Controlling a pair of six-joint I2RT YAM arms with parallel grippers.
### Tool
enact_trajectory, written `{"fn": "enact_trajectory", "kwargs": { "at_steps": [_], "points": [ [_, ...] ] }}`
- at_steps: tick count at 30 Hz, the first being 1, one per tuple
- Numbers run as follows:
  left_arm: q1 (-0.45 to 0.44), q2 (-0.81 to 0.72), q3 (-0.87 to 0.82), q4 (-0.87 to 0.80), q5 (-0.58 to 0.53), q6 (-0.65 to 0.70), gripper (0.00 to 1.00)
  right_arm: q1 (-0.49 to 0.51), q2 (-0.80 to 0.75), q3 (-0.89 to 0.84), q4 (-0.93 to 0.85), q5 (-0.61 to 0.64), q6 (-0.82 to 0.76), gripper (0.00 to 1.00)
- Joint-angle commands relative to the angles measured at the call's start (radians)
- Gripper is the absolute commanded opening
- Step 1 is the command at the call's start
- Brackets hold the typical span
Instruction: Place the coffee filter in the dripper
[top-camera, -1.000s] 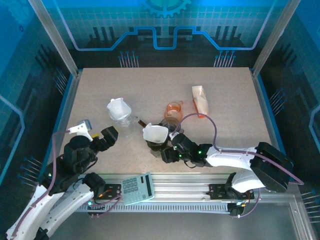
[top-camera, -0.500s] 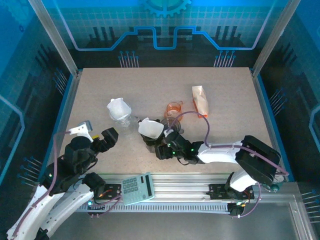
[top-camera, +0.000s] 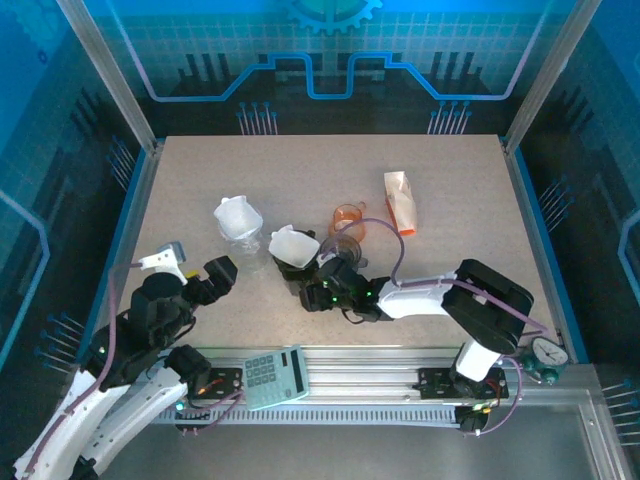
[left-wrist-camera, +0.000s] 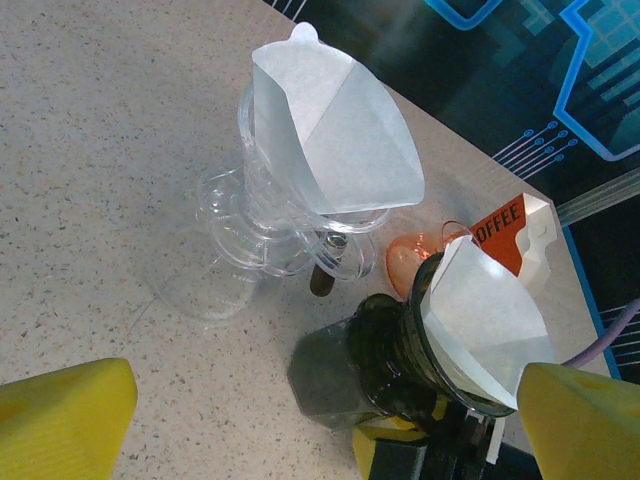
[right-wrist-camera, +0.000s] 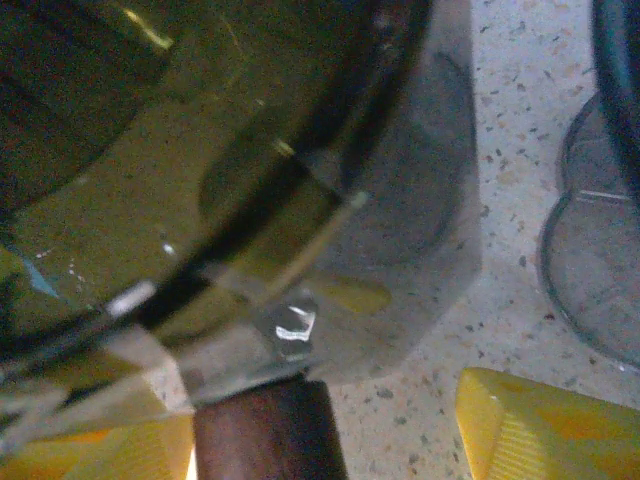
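Coffee filter (top-camera: 293, 245) sits as a white cone, point down, in the mouth of the dark dripper (left-wrist-camera: 400, 350). This is near the middle of the table (top-camera: 330, 165), just right of the clear dripper (top-camera: 245, 243), which carries a second filter (left-wrist-camera: 330, 130) of its own. Cone axis close to upright, leaning a little. Upper rim stands well proud of the dripper's lip, so judged resting in rather than pressed home. Key relation: the filter lies directly above and just beyond the right gripper (top-camera: 312, 288), on the side away from that arm's base, with only the dripper's body between them. Right gripper is low at the dripper's foot, fingers (right-wrist-camera: 540, 420) parted astride the brown handle (right-wrist-camera: 265, 430), bare table visible between handle and one finger. Whether the jaws bear on the dripper's base cannot be told from so close. Right arm reaches leftward across the near half of the table, forearm low and almost level. Left gripper (top-camera: 218, 270) is wide open and empty, well apart to the left of both drippers and facing them, its arm folded back near its base. Right arm clearly the nearer. Judgement: seating the filter calls for a rise from foot to rim, then a press down along the cone's axis. A sideways nudge risks tipping the paper out.
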Motion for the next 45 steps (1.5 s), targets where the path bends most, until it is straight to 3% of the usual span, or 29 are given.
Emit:
{"fn": "enact_trajectory", "kwargs": {
  "at_steps": [1, 9, 23, 30, 37, 42, 45],
  "points": [
    [0.007, -0.014, -0.014, -0.014, 0.012, -0.008, 0.99, -0.014, 0.032, 0.033, 0.039, 0.028, 0.015, 0.69],
    [0.008, -0.012, -0.02, -0.011, 0.019, -0.008, 0.99, -0.021, 0.041, 0.048, 0.034, 0.019, 0.022, 0.71],
    [0.007, -0.005, -0.026, 0.006, 0.031, -0.013, 0.99, -0.014, -0.084, -0.029, -0.021, -0.006, 0.032, 0.81],
    [0.008, -0.005, -0.027, 0.014, 0.034, -0.005, 0.99, -0.007, -0.225, -0.093, -0.115, 0.012, 0.036, 0.82],
    [0.006, -0.005, -0.053, 0.043, 0.036, -0.008, 0.99, -0.008, -0.469, -0.148, -0.33, 0.104, 0.014, 0.81],
    [0.007, 0.002, -0.075, 0.065, 0.052, -0.016, 0.99, -0.094, -0.603, -0.069, -0.523, 0.139, -0.036, 0.79],
    [0.006, 0.011, -0.089, 0.075, 0.069, -0.024, 0.99, -0.202, -0.594, -0.001, -0.553, 0.067, -0.086, 0.76]
  ]
}}
